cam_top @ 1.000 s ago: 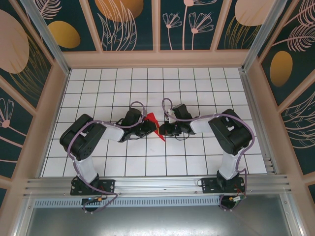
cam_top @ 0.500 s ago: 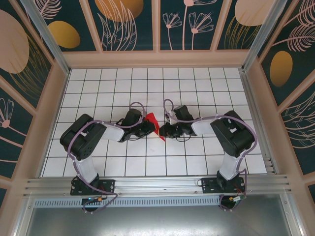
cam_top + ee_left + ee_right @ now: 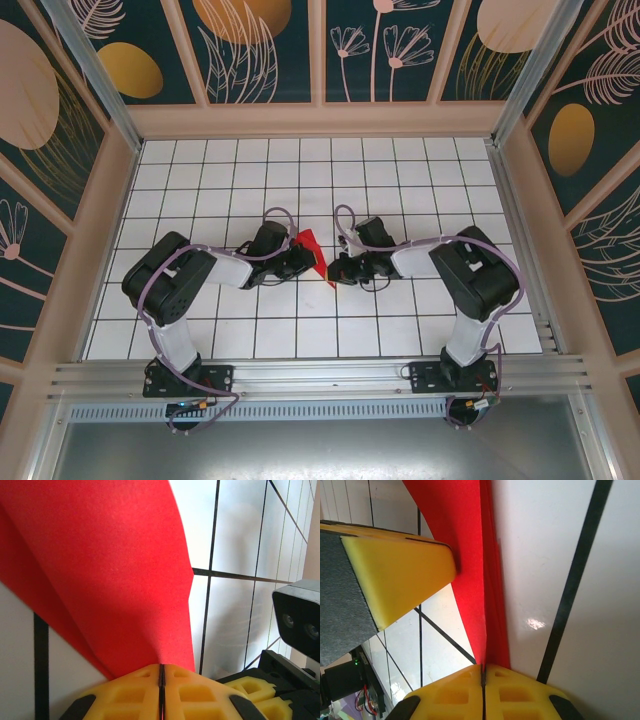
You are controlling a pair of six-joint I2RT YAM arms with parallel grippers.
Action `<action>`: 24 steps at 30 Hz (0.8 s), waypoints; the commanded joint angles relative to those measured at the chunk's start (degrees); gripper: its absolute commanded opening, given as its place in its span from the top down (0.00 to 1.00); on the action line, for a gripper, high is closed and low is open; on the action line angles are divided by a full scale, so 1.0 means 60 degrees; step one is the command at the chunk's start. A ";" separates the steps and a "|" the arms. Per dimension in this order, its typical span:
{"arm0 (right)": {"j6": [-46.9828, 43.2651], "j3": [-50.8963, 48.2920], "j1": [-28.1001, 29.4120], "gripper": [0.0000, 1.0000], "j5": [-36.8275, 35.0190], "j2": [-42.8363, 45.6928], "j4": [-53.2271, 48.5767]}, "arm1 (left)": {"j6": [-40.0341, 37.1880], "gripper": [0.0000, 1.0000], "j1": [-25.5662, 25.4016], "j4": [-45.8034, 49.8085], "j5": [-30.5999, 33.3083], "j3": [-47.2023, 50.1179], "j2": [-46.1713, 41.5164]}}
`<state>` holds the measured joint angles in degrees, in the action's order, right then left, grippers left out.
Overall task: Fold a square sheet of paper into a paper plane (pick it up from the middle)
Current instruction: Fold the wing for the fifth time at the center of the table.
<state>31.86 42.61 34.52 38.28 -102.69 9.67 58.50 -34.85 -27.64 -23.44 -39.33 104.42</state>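
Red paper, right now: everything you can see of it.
The paper is thin, matte, bright red, unmarked, folded into a narrow pointed shape with layered flaps and a long crease. It is held over the middle of the table, slanting to a point nearer the arms' bases. The left gripper and the right gripper each have jaws shut on it from opposite sides. Whether its tip touches the table is unclear.
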 commanded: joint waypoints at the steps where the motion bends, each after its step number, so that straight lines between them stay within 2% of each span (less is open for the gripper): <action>1: -0.0120 -0.0029 0.0017 0.93 -0.0440 -0.0507 -0.0553 | -0.0190 0.88 -0.0036 0.0826 0.0535 0.0037 0.0439; 10: -0.1361 -0.0047 0.0014 0.84 -0.0633 0.0782 -0.1541 | -0.0287 0.89 -0.0035 0.1582 0.0957 -0.0240 0.0524; 14: -0.1819 -0.0087 0.0021 0.84 -0.0587 0.0751 -0.1847 | -0.0320 0.89 -0.0029 0.1762 0.1063 -0.0314 0.0565; 24: -0.1679 -0.0001 0.0015 0.88 -0.0940 0.0221 -0.2023 | -0.0344 0.90 -0.0036 0.1877 0.1123 -0.0345 0.0614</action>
<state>22.79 42.89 34.59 35.18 -99.53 1.37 58.48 -34.92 -22.22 -22.41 -41.93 104.51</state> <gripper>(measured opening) 0.118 0.106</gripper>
